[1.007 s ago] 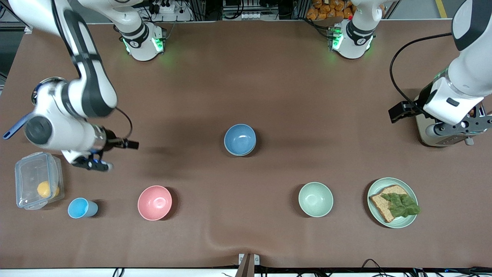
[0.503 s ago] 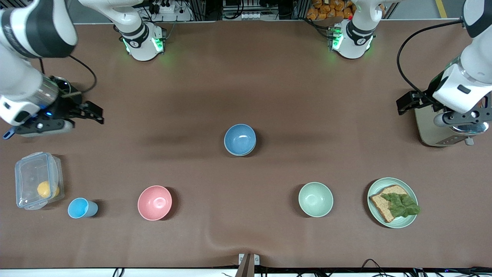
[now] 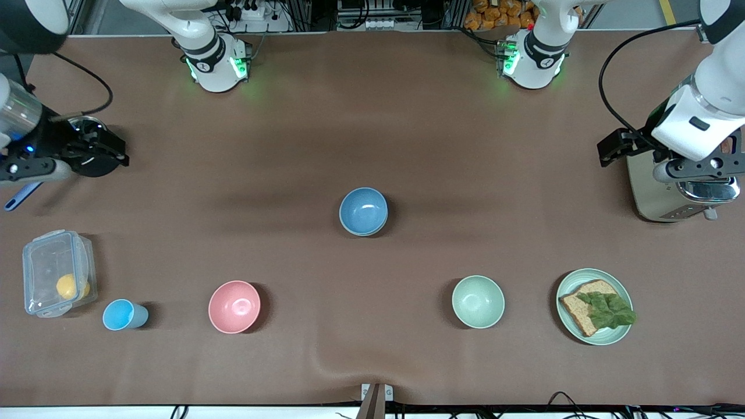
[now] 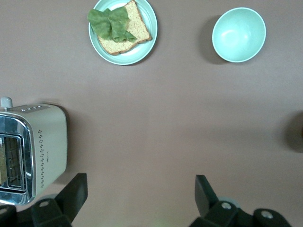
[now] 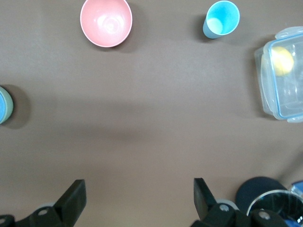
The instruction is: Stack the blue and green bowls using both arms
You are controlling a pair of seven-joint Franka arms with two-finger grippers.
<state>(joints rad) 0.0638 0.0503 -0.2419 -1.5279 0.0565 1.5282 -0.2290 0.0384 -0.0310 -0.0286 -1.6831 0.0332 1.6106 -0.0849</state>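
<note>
The blue bowl (image 3: 363, 209) stands in the middle of the table, nested in the green bowl, which shows only as a thin sage rim around it in the right wrist view (image 5: 11, 105). The blue bowl also shows at that view's edge (image 5: 3, 109). My left gripper (image 3: 616, 152) is open and empty, up over the table beside the toaster (image 3: 663, 195); its fingers stand wide apart in the left wrist view (image 4: 140, 184). My right gripper (image 3: 110, 152) is open and empty over the table near a dark pot at the right arm's end; it also shows in the right wrist view (image 5: 138, 185).
Near the front camera stand a pale mint bowl (image 3: 478, 301), a mint plate (image 3: 567, 326) with bread and lettuce, a pink bowl (image 3: 234, 306), a light-blue cup (image 3: 122, 315) and a clear box (image 3: 55, 272) holding a yellow thing. The dark pot (image 3: 87, 157) is near the right gripper.
My right arm has swung away from the clear box, out to the right arm's end of the table near the dark pot. My left gripper has shifted slightly beside the toaster. The bowls have not moved.
</note>
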